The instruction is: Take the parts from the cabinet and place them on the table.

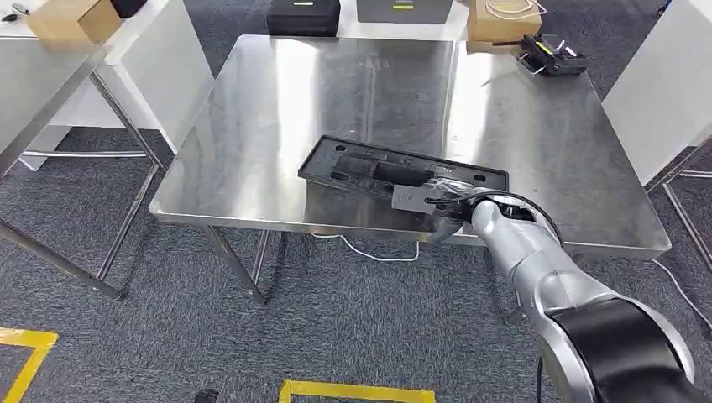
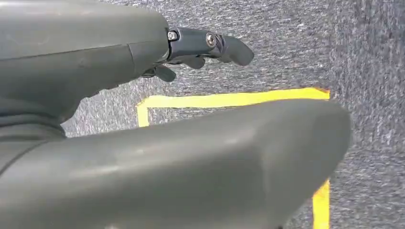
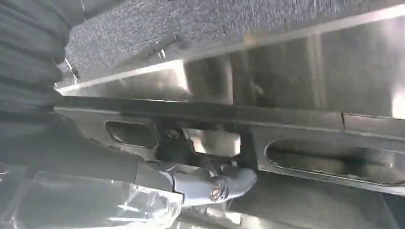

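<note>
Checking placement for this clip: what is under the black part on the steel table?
The black part lies flat on the steel table near its front edge. The right robot hand rests open at its right end, hiding that corner's contact with the tabletop.

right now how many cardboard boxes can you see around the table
2. One cardboard box sits on the side table at the far left; the other cardboard box stands behind the steel table, far right. Both are cropped; more may lie out of frame.
</note>
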### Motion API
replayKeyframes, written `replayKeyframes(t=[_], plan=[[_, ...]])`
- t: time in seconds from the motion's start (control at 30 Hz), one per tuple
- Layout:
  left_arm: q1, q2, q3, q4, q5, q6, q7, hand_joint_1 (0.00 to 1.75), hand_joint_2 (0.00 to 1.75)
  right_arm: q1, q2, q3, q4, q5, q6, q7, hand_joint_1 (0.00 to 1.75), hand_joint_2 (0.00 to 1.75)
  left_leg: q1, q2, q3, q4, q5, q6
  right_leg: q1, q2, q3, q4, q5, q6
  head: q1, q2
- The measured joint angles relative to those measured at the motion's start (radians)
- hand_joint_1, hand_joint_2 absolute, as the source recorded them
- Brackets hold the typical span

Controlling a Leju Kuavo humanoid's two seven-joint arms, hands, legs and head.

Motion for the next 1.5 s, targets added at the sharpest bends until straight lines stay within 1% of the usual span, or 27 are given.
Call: replayKeyframes(t=[0.03,0.1,0.17,0.2,0.3,0.33,0.37,0.47,0.53,0.57,0.6,0.63,0.67,0.7,0.73,0.83,0.87,0.9,0.97,1.03,1.1,1.13,1.17,1.2,1.33,1.4,1.5], plan=[[0.000,0.000,0.000,0.000,0.000,0.000,0.000,0.00,0.00,0.000,0.000,0.000,0.000,0.000,0.001,-0.001,0.00,1.75,0.000,0.000,0.022,-0.027,0.024,0.002,0.000,0.000,-0.008,0.003,0.005,0.001,0.000,0.000],[-0.001,0.000,0.001,0.000,0.000,0.000,-0.003,0.00,0.00,0.000,-0.002,0.000,0.000,0.000,0.001,-0.006,0.00,1.75,0.000,0.000,0.132,-0.185,0.090,0.013,0.002,0.002,-0.020,0.008,0.013,0.007,0.000,0.000],[-0.003,0.001,0.003,0.000,0.000,-0.001,-0.005,0.00,0.00,-0.001,-0.005,0.000,0.000,0.006,0.000,-0.006,0.00,1.75,-0.006,-0.002,0.216,-0.313,0.077,0.026,0.010,0.002,-0.027,0.010,0.022,0.020,0.001,0.000],[-0.004,0.001,0.005,0.000,0.000,-0.001,-0.005,0.00,0.00,-0.001,-0.006,0.001,0.000,0.009,0.000,-0.003,0.00,0.00,-0.009,-0.003,0.215,-0.319,0.078,0.026,0.007,0.001,-0.028,0.009,0.026,0.026,0.003,0.000],[-0.005,0.000,0.007,0.000,0.000,0.000,-0.006,0.00,0.00,-0.002,-0.011,0.005,0.000,0.046,-0.035,0.062,0.00,0.00,-0.016,-0.002,0.206,-0.328,0.087,0.038,0.005,0.000,-0.036,0.006,0.046,0.049,0.001,0.000],[-0.005,-0.003,0.008,0.000,0.000,0.000,-0.006,0.00,0.00,-0.005,-0.014,0.008,0.000,0.058,-0.054,0.086,0.00,0.00,-0.004,0.001,0.204,-0.342,0.100,0.048,0.011,0.000,-0.044,0.013,0.039,0.051,0.002,0.000],[-0.007,-0.004,0.010,0.000,0.000,0.000,-0.008,0.00,0.00,-0.020,-0.022,0.012,0.000,0.075,-0.075,0.121,0.00,0.00,-0.007,0.005,0.182,-0.341,0.118,0.063,0.010,0.003,-0.080,0.076,-0.029,0.035,0.008,0.000],[-0.006,-0.005,0.016,0.000,0.000,0.000,-0.010,0.00,0.00,-0.037,-0.032,0.013,0.000,0.079,-0.088,0.140,0.00,0.00,-0.010,0.005,0.149,-0.340,0.143,0.065,0.006,0.004,-0.141,0.278,-0.138,0.028,0.011,0.000],[-0.006,-0.006,0.018,0.000,0.000,0.000,-0.011,0.00,0.00,-0.037,-0.035,0.013,0.000,0.077,-0.106,0.152,0.00,0.00,-0.010,0.006,0.130,-0.339,0.159,0.063,0.006,0.004,-0.145,0.339,-0.142,0.043,0.013,0.000],[-0.006,-0.007,0.020,0.000,0.000,0.000,-0.011,0.00,0.00,-0.039,-0.036,0.013,0.000,0.076,-0.111,0.156,0.00,0.00,-0.010,0.006,0.119,-0.339,0.168,0.061,0.005,0.004,-0.121,0.318,-0.118,0.055,0.014,0.000],[-0.006,-0.009,0.022,0.000,0.000,0.000,-0.011,0.00,0.00,-0.044,-0.037,0.013,0.000,0.075,-0.113,0.158,0.00,1.75,-0.010,0.006,0.109,-0.338,0.177,0.058,0.005,0.004,-0.077,0.259,-0.085,0.066,0.015,0.000],[-0.006,-0.010,0.022,0.000,0.000,0.000,-0.012,0.00,0.00,-0.048,-0.037,0.013,0.000,0.075,-0.113,0.158,0.00,1.75,-0.010,0.006,0.104,-0.338,0.181,0.056,0.004,0.004,-0.047,0.214,-0.068,0.070,0.015,0.000],[-0.006,-0.011,0.023,0.000,0.000,0.000,-0.012,0.00,0.00,-0.062,-0.037,0.013,0.000,0.075,-0.113,0.159,0.00,1.75,-0.012,0.005,0.092,-0.335,0.193,0.049,0.001,0.004,0.039,0.080,-0.047,0.072,0.014,0.000],[-0.006,-0.011,0.024,0.000,0.001,0.000,-0.012,0.00,0.00,-0.073,-0.037,0.013,-0.001,0.081,-0.124,0.167,0.00,1.75,-0.017,0.005,0.083,-0.332,0.199,0.043,0.006,0.005,0.089,0.008,-0.068,0.062,0.016,0.000],[-0.006,-0.011,0.025,0.000,0.008,-0.002,-0.013,0.00,0.00,-0.084,-0.039,0.016,-0.001,0.103,-0.157,0.188,0.00,1.75,-0.018,0.006,0.078,-0.334,0.212,0.038,0.014,0.009,0.082,-0.005,-0.071,0.048,0.012,0.000],[0.001,-0.013,0.036,0.000,0.012,0.000,-0.023,0.00,0.00,-0.148,-0.059,0.037,0.000,0.175,-0.189,0.257,0.00,1.75,-0.020,0.001,0.056,-0.335,0.239,0.028,0.002,0.005,0.051,0.004,-0.053,0.027,0.012,0.000],[0.006,-0.013,0.040,0.000,0.013,0.001,-0.029,0.00,0.00,-0.168,-0.070,0.056,-0.002,0.240,-0.223,0.311,0.00,1.75,-0.013,0.000,0.046,-0.323,0.211,0.021,-0.006,0.001,0.047,0.003,-0.042,0.017,0.013,0.000],[0.010,-0.013,0.042,0.000,0.015,0.002,-0.032,0.00,0.00,-0.187,-0.079,0.078,-0.005,0.289,-0.266,0.356,0.00,1.75,-0.010,0.001,0.032,-0.278,0.146,0.015,-0.005,0.000,0.037,0.003,-0.032,0.001,0.011,0.000],[0.011,-0.017,0.047,0.000,0.016,0.002,-0.036,0.00,0.00,-0.226,-0.113,0.099,-0.006,0.316,-0.343,0.386,0.00,1.75,-0.005,0.000,-0.012,-0.118,0.034,0.004,-0.002,-0.005,0.016,0.004,-0.014,-0.002,0.010,0.000],[0.011,-0.019,0.050,0.000,0.015,0.000,-0.036,0.00,0.00,-0.256,-0.132,0.106,-0.006,0.318,-0.379,0.391,0.00,1.75,-0.001,0.001,-0.031,0.005,0.003,0.000,-0.001,-0.005,-0.006,0.006,0.003,-0.001,0.010,0.000],[0.010,-0.020,0.050,0.000,0.015,0.000,-0.036,0.00,0.00,-0.267,-0.145,0.110,-0.006,0.320,-0.383,0.391,0.00,1.75,-0.001,0.001,0.029,-0.039,0.059,0.004,0.000,-0.003,-0.025,0.011,0.017,0.005,0.010,0.000],[0.009,-0.021,0.050,0.000,0.014,0.000,-0.036,0.00,0.00,-0.270,-0.152,0.110,-0.006,0.328,-0.386,0.394,0.00,1.75,-0.001,0.001,0.100,-0.136,0.095,0.010,0.000,-0.002,-0.034,0.014,0.023,0.010,0.010,0.000],[0.008,-0.021,0.050,0.000,0.013,0.000,-0.036,0.00,0.00,-0.275,-0.156,0.111,-0.006,0.335,-0.388,0.399,0.00,1.75,-0.002,0.000,0.157,-0.215,0.103,0.016,0.000,0.000,-0.038,0.016,0.027,0.013,0.010,0.000],[0.006,-0.020,0.050,0.000,0.010,0.000,-0.036,0.00,0.00,-0.285,-0.161,0.113,-0.006,0.343,-0.388,0.402,0.00,1.75,-0.005,-0.002,0.209,-0.292,0.067,0.024,0.003,0.001,-0.045,0.018,0.032,0.022,0.010,0.000],[0.006,-0.023,0.055,0.000,0.008,-0.003,-0.036,0.00,0.00,-0.316,-0.179,0.119,-0.006,0.362,-0.389,0.398,0.00,1.75,-0.019,-0.005,0.200,-0.318,0.087,0.045,0.001,-0.002,-0.052,0.009,0.065,0.054,0.009,0.000],[0.003,-0.026,0.057,0.000,0.008,-0.003,-0.036,0.00,0.00,-0.321,-0.194,0.120,-0.006,0.363,-0.399,0.391,0.00,1.75,-0.011,0.003,0.182,-0.334,0.119,0.060,0.005,0.001,-0.082,0.047,0.010,0.044,0.010,0.000],[0.003,-0.029,0.059,0.000,0.008,-0.002,-0.039,0.00,0.00,-0.320,-0.214,0.121,-0.006,0.365,-0.417,0.390,0.00,1.75,-0.014,0.001,0.136,-0.332,0.153,0.068,0.004,0.003,-0.147,0.267,-0.129,0.028,0.018,0.000]])
